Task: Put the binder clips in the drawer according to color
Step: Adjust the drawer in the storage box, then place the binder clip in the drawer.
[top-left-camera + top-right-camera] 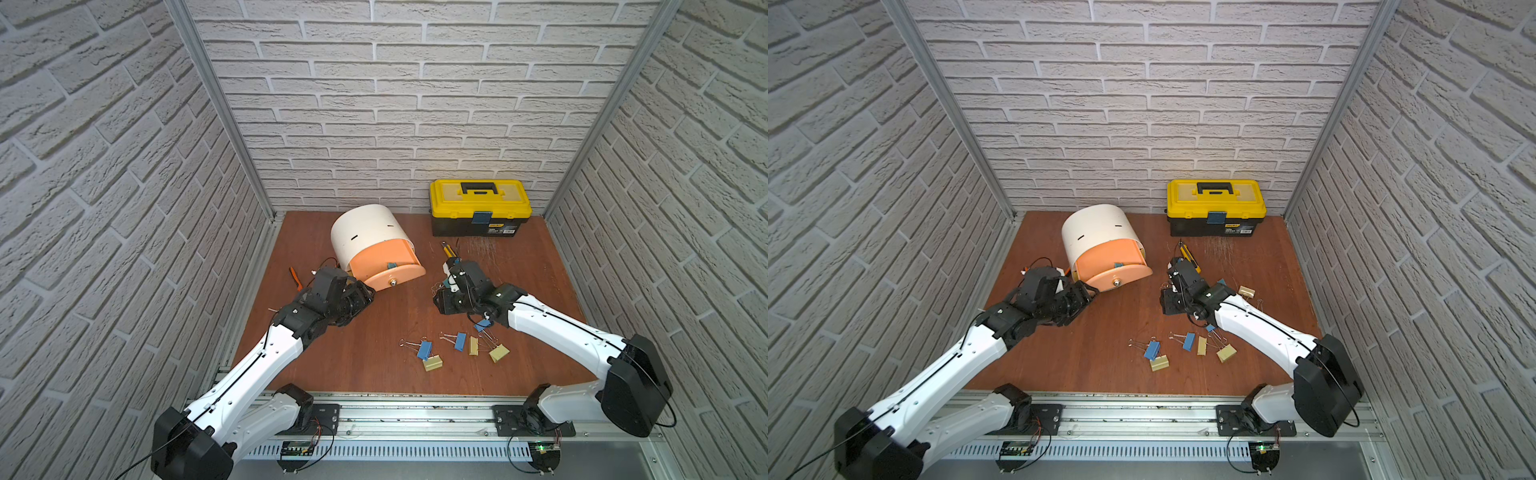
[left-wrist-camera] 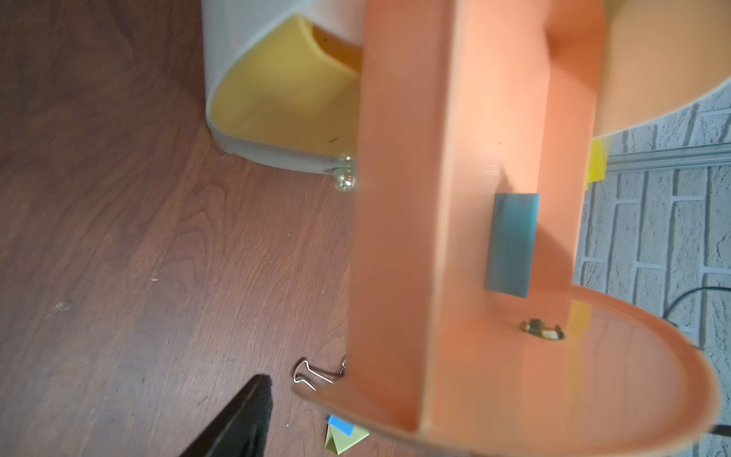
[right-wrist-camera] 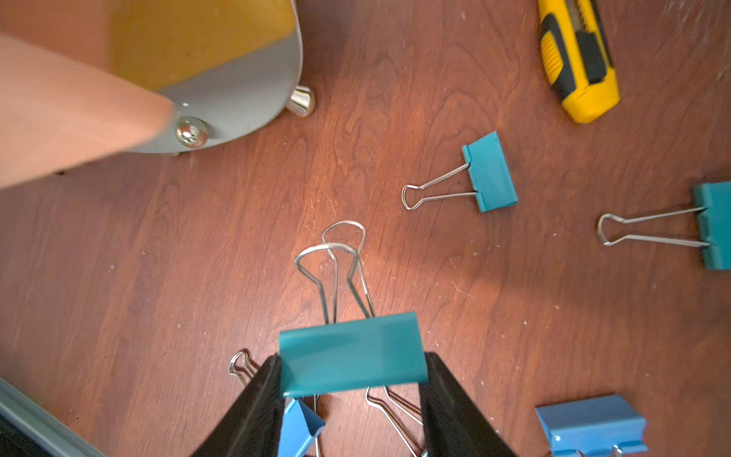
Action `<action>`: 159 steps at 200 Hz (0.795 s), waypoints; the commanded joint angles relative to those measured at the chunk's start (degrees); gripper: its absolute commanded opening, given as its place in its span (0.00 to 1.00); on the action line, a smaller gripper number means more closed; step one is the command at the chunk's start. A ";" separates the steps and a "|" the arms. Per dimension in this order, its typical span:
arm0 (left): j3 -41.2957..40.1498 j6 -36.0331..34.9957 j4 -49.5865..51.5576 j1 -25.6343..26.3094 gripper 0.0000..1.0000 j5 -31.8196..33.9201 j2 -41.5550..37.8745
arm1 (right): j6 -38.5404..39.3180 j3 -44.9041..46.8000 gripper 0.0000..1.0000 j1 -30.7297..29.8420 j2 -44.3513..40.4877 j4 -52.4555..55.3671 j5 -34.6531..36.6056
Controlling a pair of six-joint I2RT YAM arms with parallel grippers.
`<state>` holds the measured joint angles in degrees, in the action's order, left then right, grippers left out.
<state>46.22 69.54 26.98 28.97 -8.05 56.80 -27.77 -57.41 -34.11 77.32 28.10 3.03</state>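
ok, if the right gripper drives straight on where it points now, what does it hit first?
Likely bare table, touched first by the wire handles of the teal clip the right gripper holds. The cabinet and a loose teal clip flank that line; depth unclear.

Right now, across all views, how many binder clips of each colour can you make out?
Teal clips: 4 (1 in right gripper, 1 in peach drawer, 2 on table)
Blue clips: 3
Pale yellow clips: 4
Total: 11; the right arm may hide more.
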 commanded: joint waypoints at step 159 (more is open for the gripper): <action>-3.69 2.39 12.84 2.94 0.73 5.31 -19.10 | 1.06 -40.77 0.45 -4.42 13.05 7.32 -16.11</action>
<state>42.35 71.11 34.83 31.57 -5.48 41.65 -25.78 -94.59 -36.21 88.25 35.09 -10.17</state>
